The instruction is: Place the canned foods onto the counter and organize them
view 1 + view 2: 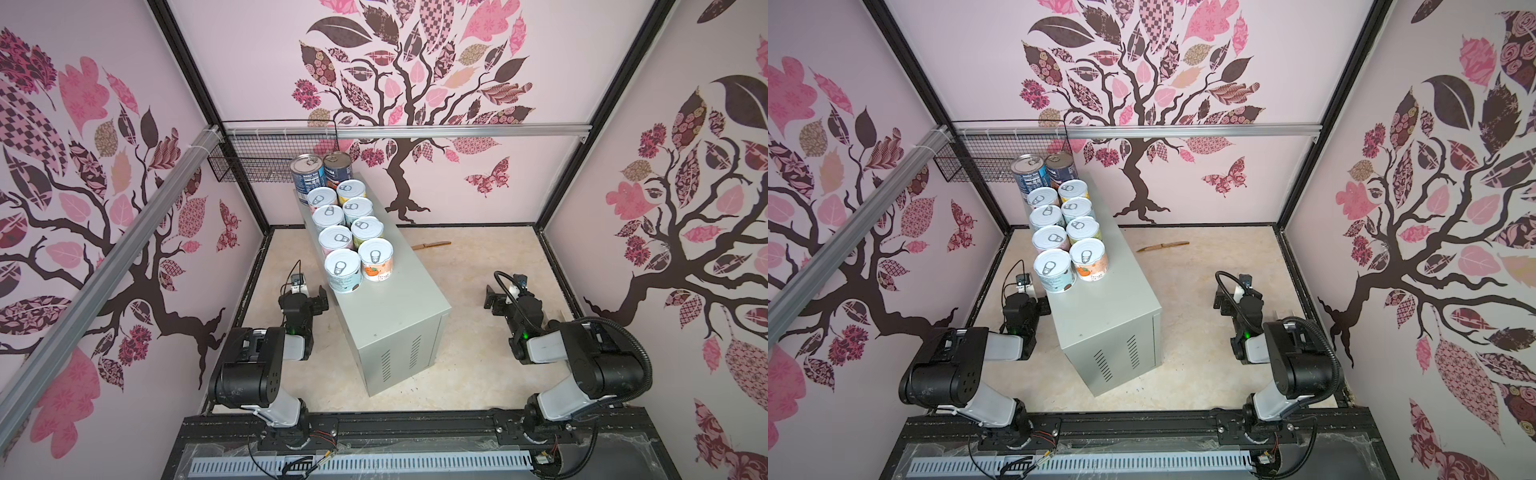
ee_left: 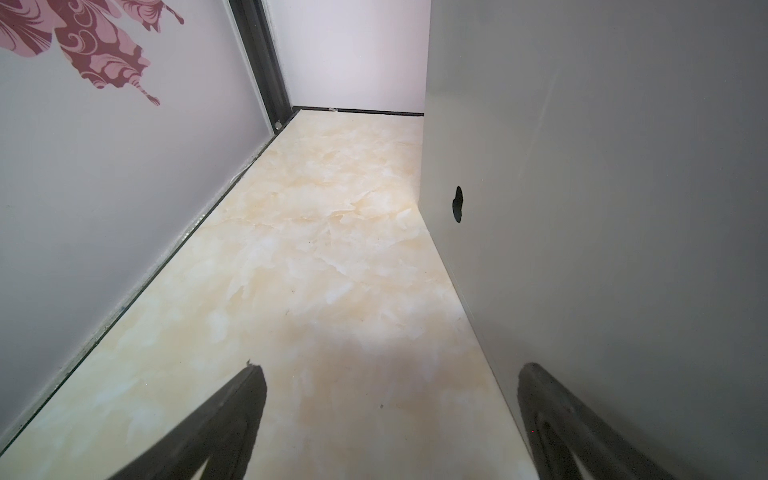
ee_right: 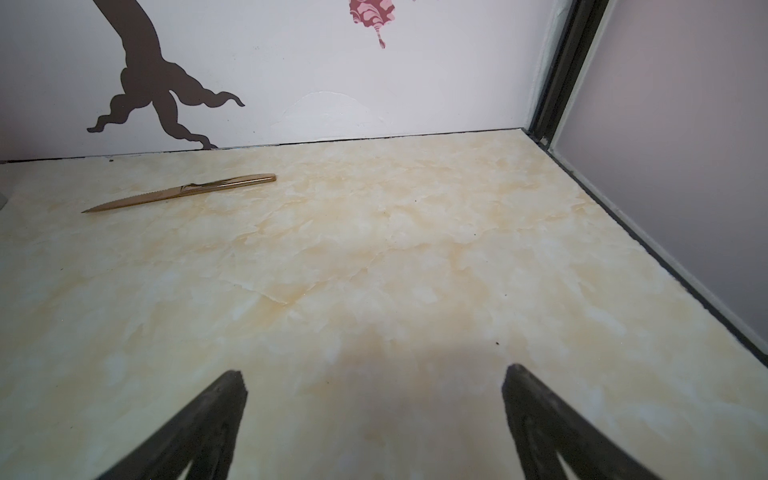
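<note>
**Ten cans on the desk, both pincers free**

Ten is my count in both top views, so I judge the placing step as done; what is left is only a check of the order.

The desk (image 1: 399,307), a long grey metal cabinet, stands in the middle of the cell with its vent slots toward the arms. Its near third is bare. On the rest the cans (image 1: 336,237) stand upright in two rows, close together. The two tall cans (image 1: 307,168) are at the far end, in front of the wire basket (image 1: 249,160). The eight short cans (image 1: 375,254) with white pull-tab lids come after them, toward me. The front-left one seems close to the left edge of the desk.

The left pincer (image 2: 392,372) is low beside the left wall of the desk, with jaws apart and nothing between them. The right pincer (image 3: 374,370) is well apart from the desk on the other side, also wide apart and empty. All cans are higher than both pincers and behind them.

For the next move I would perhaps only push that front-left can inward. The small golden knife (image 3: 178,193) on the marbled floor is not part of my task.
</note>
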